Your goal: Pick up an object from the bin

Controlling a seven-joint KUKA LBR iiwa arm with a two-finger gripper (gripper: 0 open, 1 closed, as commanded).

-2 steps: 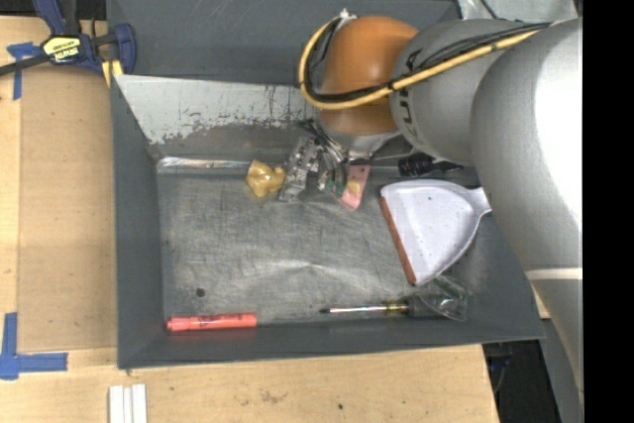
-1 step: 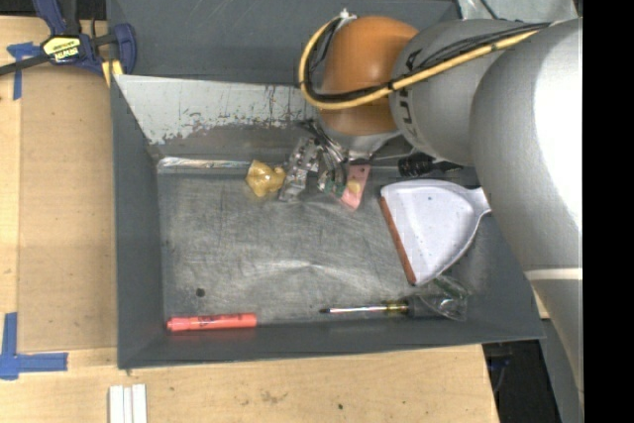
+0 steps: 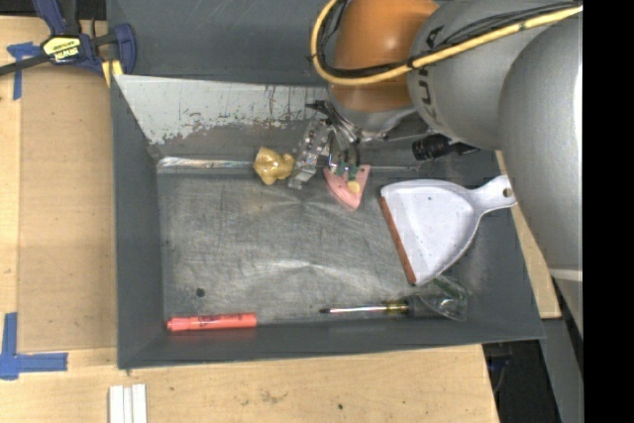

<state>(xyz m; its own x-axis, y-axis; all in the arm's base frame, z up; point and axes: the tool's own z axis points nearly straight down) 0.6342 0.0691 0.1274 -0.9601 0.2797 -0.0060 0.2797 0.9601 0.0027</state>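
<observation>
Our hand sits between a yellow lump and a pink wedge; how far open it is, we cannot tell. The wedge looks light and stiff: we'd pinch its flat sides.

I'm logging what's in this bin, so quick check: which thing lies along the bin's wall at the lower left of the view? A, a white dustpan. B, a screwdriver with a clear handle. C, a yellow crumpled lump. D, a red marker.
D: the red marker lies flat along the wall of the bin at the lower left of the view, close to that corner.
</observation>
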